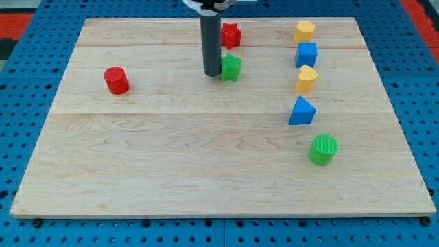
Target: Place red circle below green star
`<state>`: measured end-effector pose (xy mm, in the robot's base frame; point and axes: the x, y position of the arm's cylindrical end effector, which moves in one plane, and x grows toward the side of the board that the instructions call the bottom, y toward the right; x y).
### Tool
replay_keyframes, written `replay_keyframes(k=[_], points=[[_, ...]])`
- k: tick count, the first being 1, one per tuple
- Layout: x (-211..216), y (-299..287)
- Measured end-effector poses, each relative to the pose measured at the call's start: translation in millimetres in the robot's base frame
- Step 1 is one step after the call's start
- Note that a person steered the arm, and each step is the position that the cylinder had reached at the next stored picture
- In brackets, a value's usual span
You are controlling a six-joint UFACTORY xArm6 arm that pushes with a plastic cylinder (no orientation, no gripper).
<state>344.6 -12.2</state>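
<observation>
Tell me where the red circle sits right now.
The red circle sits alone at the view's left, upper half of the board, well left of my tip and the green star.

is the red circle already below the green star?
No: the red circle sits far off toward the view's left of the green star, with my tip right beside the star's left.
</observation>
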Motion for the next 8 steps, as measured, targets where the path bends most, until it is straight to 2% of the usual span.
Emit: replay_keyframes(k=[1,2,3,4,5,6,7,8], points=[[20.5,-24.4],[69.6,-87.1],[109.1,-183.0],[93.1,-255.1],[57.2,-273.4],[22.1,-250.4],[16.8,-205.4],[59.6,-202.5]])
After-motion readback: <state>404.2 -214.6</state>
